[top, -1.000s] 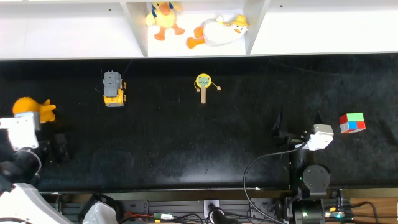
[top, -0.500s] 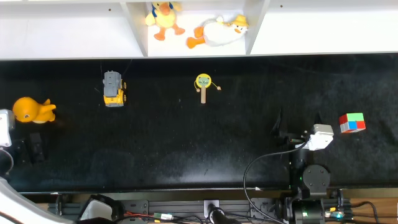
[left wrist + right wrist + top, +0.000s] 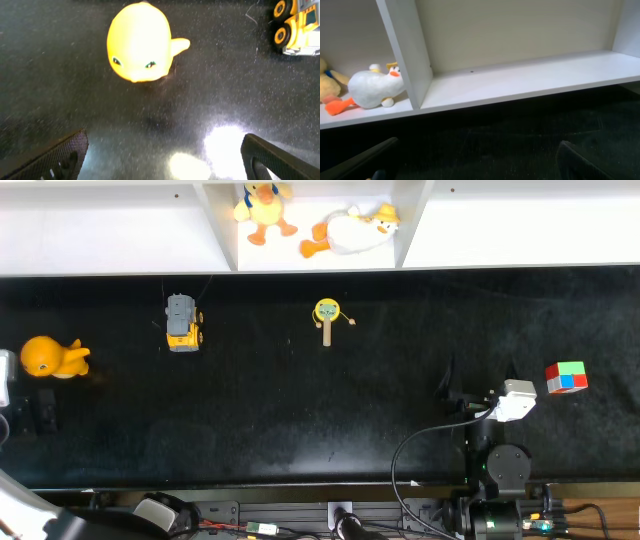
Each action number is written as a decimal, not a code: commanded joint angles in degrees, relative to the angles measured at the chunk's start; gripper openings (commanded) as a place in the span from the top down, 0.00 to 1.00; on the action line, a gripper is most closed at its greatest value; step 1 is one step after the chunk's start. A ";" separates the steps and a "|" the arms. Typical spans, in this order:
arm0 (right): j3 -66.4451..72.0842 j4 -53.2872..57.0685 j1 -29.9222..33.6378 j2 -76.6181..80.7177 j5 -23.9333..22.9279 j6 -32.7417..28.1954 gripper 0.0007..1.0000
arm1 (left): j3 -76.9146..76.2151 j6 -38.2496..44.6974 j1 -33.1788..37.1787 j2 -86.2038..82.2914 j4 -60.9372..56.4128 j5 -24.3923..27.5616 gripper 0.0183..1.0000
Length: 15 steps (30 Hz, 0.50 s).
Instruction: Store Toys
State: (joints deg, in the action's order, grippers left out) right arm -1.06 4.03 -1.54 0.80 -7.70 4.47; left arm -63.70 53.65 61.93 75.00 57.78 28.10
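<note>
Ok, the step in hand looks like picking up the orange duck point(image 3: 52, 357) at the desk's left edge. The left claw point(image 3: 162, 150) is released with fingers spread wide. It sits just on the near-edge side of the duck and isn't touching it. The duck's eyes face the claw, and its tail points along the desk toward the toy truck point(image 3: 182, 322), which is well apart from it.

How I'd do it:
- Centre first. The duck's body sits slightly off the midline between the fingers, and past them toward the far edge.
- Then drop until the fingers straddle the widest part. The body looks smooth and round, so a high pinch would likely squirt it out. Go low and close gently.
- Keep the fingers off the tail.
- Lift straight up before swinging to the shelf point(image 3: 120, 240) along the far edge. Its middle compartment holds two plush ducks point(image 3: 352, 228).

The right claw point(image 3: 475, 165) is also released and holds nothing. It's parked near the desk's right side, facing the shelf. The rattle point(image 3: 327, 313) is mid-desk and the colour cube point(image 3: 566, 377) is near the right edge.
</note>
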 commanded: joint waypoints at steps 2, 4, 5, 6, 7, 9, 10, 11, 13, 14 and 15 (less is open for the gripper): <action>0.79 -0.20 -0.02 -0.59 0.42 0.26 0.00 | -1.20 1.66 0.31 3.32 -1.90 6.43 0.00; 0.79 -0.20 -0.02 -0.59 0.42 0.26 0.00 | -1.20 1.64 0.31 4.17 -3.08 6.12 0.00; 0.79 -0.22 -0.02 -0.59 0.42 0.26 0.00 | -1.20 1.62 0.31 4.74 -4.04 6.19 0.00; 0.79 -0.20 -0.02 -0.59 0.42 0.26 0.00 | -1.20 1.53 0.24 5.16 -4.79 6.16 0.00; 0.79 -0.20 -0.02 -0.59 0.42 0.26 0.00 | -1.20 1.40 0.20 5.55 -5.51 6.10 0.00; 0.79 -0.20 -0.02 -0.59 0.42 0.26 0.01 | -1.20 1.42 0.09 6.40 -6.93 6.10 0.00; 0.79 -0.20 -0.02 -0.59 0.42 0.26 0.00 | -1.20 1.42 0.00 6.78 -7.41 6.08 0.00; 0.79 -0.20 -0.02 -0.59 0.42 0.26 0.00 | -1.20 1.40 -0.22 7.19 -7.91 5.90 0.00; 0.79 -0.22 -0.02 -0.59 0.42 0.26 0.00 | -1.20 1.40 -0.98 8.07 -8.50 5.25 0.00; 0.79 -0.22 -0.02 -0.59 0.42 0.26 0.00 | -1.20 1.42 -1.42 8.50 -8.72 4.90 0.00; 0.79 -0.22 -0.02 -0.59 0.42 0.26 0.00 | -1.20 1.40 -1.92 9.01 -9.11 4.59 0.00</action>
State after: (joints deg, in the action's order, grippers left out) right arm -1.06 4.03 -1.54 0.80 -7.68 4.49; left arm -63.70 54.06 61.34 82.70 49.23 32.34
